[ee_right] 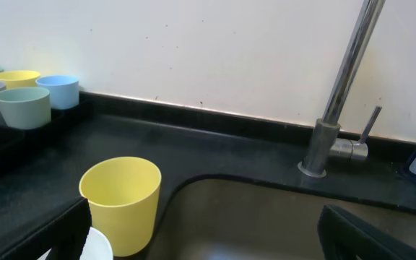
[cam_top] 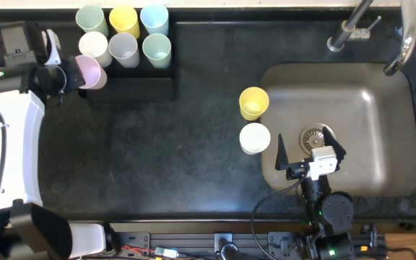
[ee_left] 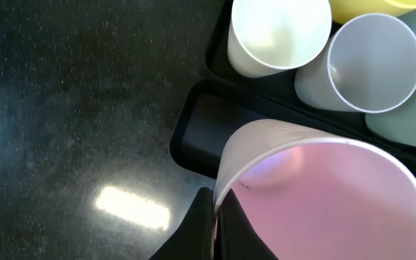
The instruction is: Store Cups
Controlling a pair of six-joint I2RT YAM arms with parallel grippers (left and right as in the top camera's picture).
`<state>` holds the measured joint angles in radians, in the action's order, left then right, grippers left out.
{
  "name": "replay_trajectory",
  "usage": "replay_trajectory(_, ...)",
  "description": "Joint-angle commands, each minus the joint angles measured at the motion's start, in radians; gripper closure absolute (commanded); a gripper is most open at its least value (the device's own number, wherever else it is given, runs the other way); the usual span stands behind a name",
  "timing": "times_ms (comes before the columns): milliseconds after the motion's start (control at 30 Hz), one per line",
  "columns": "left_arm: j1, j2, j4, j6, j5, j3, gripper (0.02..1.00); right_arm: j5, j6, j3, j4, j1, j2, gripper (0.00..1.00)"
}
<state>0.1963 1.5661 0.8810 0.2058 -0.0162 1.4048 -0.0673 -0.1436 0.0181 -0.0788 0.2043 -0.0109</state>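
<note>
Left gripper (cam_top: 68, 76) jaws clamp the pink cup (ee_left: 323, 209) by its rim, tilted above the tray's (ee_left: 201, 133) empty slot: level it, lower straight, then release; right gripper (cam_top: 310, 153) jaws open over the sink (cam_top: 381, 108).

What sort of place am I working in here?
Most likely a kitchen counter: a steel sink with a tap behind it, set in a dark speckled worktop, plus a black tray of cups.

The counter (cam_top: 157, 166) was dark speckled stone with a slight sheen, the sink (cam_top: 381, 101) brushed metal, the tap (ee_right: 345, 72) polished metal, the pink cup (ee_left: 323, 202) smooth matt plastic.
</note>
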Motion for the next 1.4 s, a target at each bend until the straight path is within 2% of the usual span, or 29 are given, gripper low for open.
replay_trajectory(33, 0.006, 0.029, -0.010, -0.019, 0.011, 0.000, 0.982, -0.003, -0.003, -0.013, 0.006, -0.002, 0.007, 0.005)
replay_trajectory(267, 0.057, 0.085, -0.039, -0.019, 0.010, 0.000, 0.982, -0.003, -0.003, -0.013, 0.006, -0.002, 0.007, 0.003)
replay_trajectory(800, 0.057, 0.197, -0.125, -0.018, 0.008, 0.000, 0.967, -0.003, -0.003, -0.013, 0.006, -0.002, 0.007, 0.003)
replay_trajectory(1267, 0.051, 0.253, -0.144, -0.015, -0.035, 0.000, 0.952, -0.003, -0.003, -0.013, 0.006, -0.002, 0.007, 0.005)
replay_trajectory(1400, 0.042, 0.264, -0.151, -0.015, -0.035, 0.000, 0.899, -0.003, -0.003, -0.013, 0.006, -0.002, 0.007, 0.001)
